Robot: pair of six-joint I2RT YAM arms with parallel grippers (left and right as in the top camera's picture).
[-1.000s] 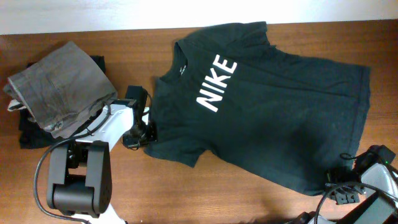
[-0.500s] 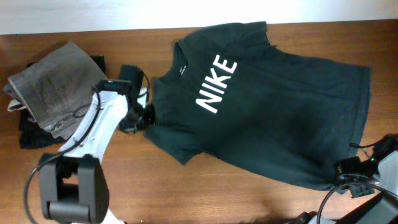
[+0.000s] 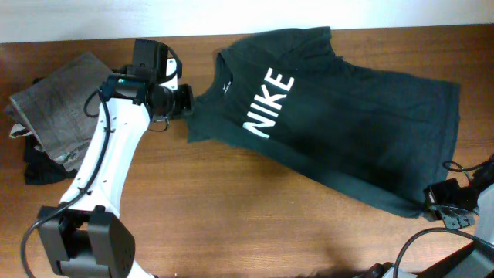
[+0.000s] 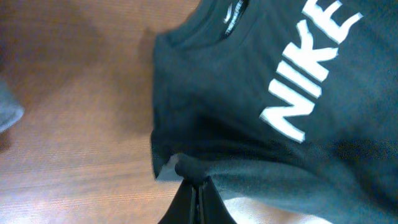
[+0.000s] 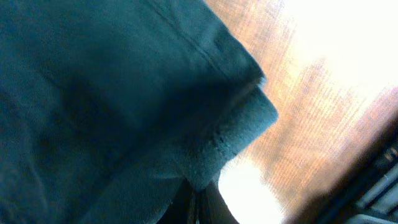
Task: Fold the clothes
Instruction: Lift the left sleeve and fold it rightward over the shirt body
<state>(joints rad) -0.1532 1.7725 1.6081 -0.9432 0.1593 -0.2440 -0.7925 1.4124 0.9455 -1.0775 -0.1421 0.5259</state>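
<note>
The dark T-shirt [image 3: 347, 116] lies chest-up across the middle and right of the table, white NIKE lettering [image 3: 268, 102] showing. My left gripper [image 3: 185, 104] is shut on a bunched fold of the shirt's left sleeve edge beside the collar; in the left wrist view the fingers [image 4: 194, 182] pinch dark fabric of the shirt [image 4: 249, 99]. My right gripper [image 3: 434, 198] is shut on the near right hem corner. In the right wrist view the gripper [image 5: 196, 190] clamps that thick hem of the shirt [image 5: 93, 93], lifted a little off the wood.
Grey folded trousers [image 3: 62, 108] rest on a black folded garment [image 3: 37, 166] at the far left, just behind my left arm [image 3: 100, 170]. Bare wooden table [image 3: 231, 216] runs along the front. The table's back edge [image 3: 116, 38] lies close behind the collar.
My left gripper has moved away toward the back edge with the sleeve, drawing the shirt's near left part up. My right gripper has shifted slightly right and back with the hem corner.
</note>
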